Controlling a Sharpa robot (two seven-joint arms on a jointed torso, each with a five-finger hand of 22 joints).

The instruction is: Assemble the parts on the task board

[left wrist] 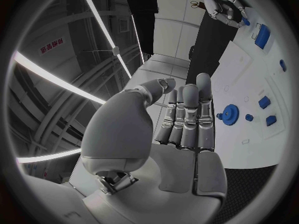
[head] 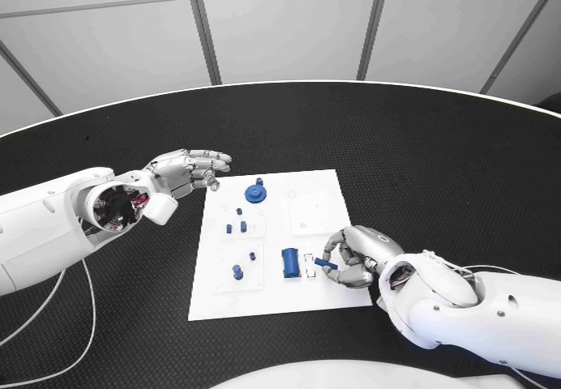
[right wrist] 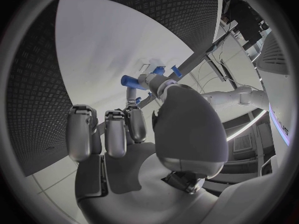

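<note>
right hand (head: 351,258): pinching a small blue part (head: 326,264) over the task board (head: 315,190)
left hand (head: 187,171): open, empty, beside board
advice: lower slowly, align with slot, then release

My table (head: 444,154): black, round-edged top. On it, at the middle, I see one white task board (head: 315,190), lying flat.
</note>
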